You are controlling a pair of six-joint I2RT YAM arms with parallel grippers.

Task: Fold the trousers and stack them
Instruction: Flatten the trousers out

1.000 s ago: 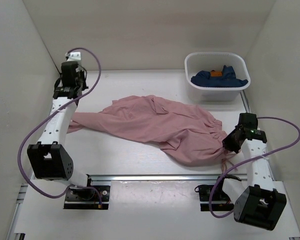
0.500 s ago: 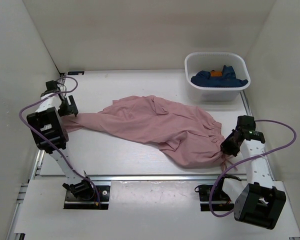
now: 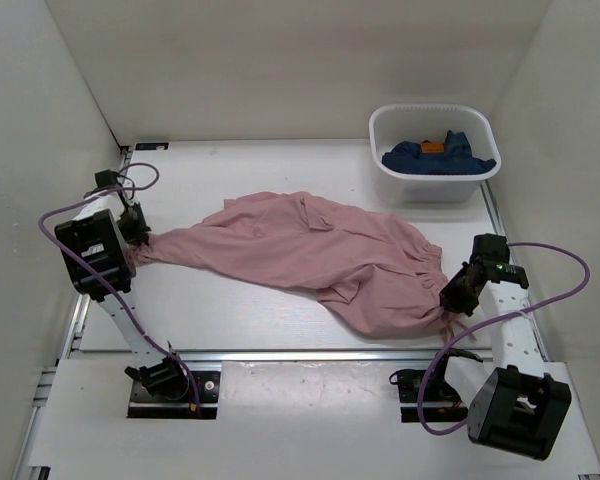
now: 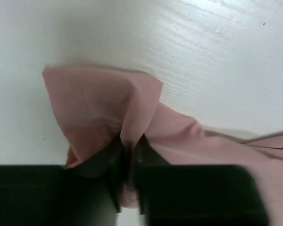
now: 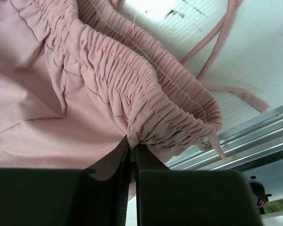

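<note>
Stretching from left tool point(image 3: 139, 241) to right tool point(image 3: 448, 297), trousers point(image 3: 320, 250) lie near white tub point(image 3: 436, 187).

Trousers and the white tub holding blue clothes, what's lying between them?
Nothing: in the top external view only a bare strip of white table separates the trousers from the tub.

A white plastic tub point(image 3: 435, 189) stands at the far right corner of the white table point(image 3: 280, 170), just beside its right edge. Inside it lie crumpled dark blue garments point(image 3: 458, 160) with a small orange patch point(image 3: 433, 147) on top. A metal rail point(image 3: 300, 353) runs along the near edge
</note>
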